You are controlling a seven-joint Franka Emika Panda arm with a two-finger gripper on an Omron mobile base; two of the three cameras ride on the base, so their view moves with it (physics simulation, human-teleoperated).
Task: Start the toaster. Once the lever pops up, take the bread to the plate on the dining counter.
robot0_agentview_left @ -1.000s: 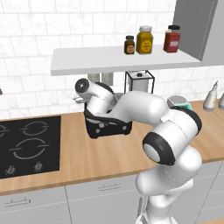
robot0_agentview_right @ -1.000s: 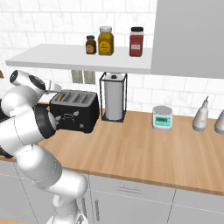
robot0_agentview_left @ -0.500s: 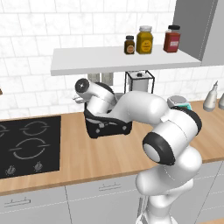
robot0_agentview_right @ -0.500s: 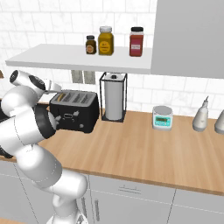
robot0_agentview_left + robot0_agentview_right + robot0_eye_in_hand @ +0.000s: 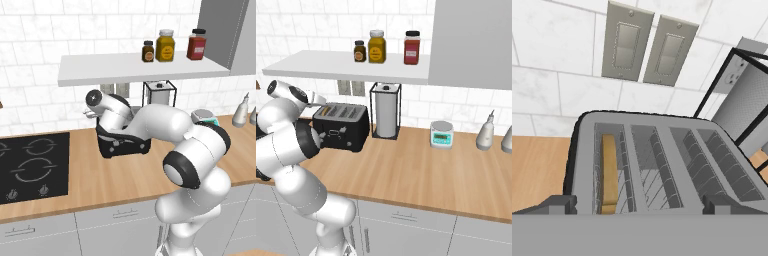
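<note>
From where I sat, the toaster (image 5: 341, 127) stood on the worktop (image 5: 421, 175) against the tiled wall, with the bread (image 5: 609, 173) down in its leftmost slot. The paper towel holder (image 5: 385, 110) was just to its right, the kitchen scale (image 5: 441, 134) further right. The hob (image 5: 31, 165) lay off to its left. Three jars (image 5: 377, 46) sat on the shelf (image 5: 346, 67) above it.

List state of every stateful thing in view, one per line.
toaster: upright on the worktop, four slots, one filled.
bread: sunk in the leftmost slot in the hand view, edge up.
gripper: open, above the toaster, holding nothing.
paper towel holder: upright, roll loaded.
jars: three on the shelf, lids on.
hob: nothing on its rings.
</note>
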